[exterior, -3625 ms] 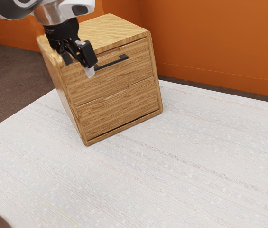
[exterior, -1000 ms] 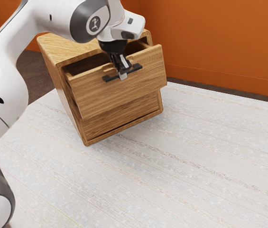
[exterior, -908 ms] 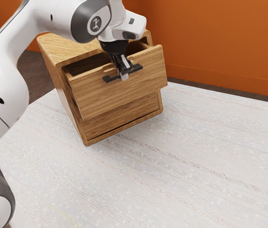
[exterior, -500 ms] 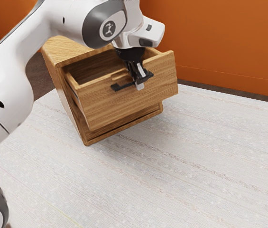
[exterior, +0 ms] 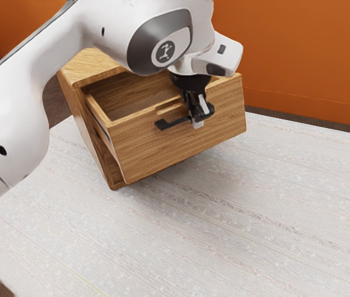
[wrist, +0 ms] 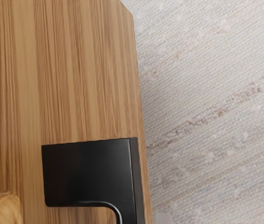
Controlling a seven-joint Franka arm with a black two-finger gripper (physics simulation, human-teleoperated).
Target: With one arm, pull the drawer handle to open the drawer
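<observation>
A small wooden cabinet (exterior: 91, 65) stands near the table's back, a little left of centre in the exterior view. Its upper drawer (exterior: 181, 133) is pulled well out, so the hollow inside (exterior: 131, 99) shows. My gripper (exterior: 197, 114) hangs over the drawer front, shut on the black bar handle (exterior: 173, 122) near its right end. In the wrist view the black handle (wrist: 89, 175) lies against the wooden drawer front (wrist: 57, 70), right under my hand. The lower drawer is hidden beneath the open one.
The pale table top (exterior: 236, 223) stretches wide in front of the cabinet and toward the exterior view's right. An orange wall (exterior: 311, 49) runs behind. My white arm (exterior: 32, 105) crosses above the cabinet from the exterior view's left.
The upper drawer has slid further out toward the exterior view's right, with my gripper holding the handle and moving along with it. At the earliest frame the drawer was shut.
</observation>
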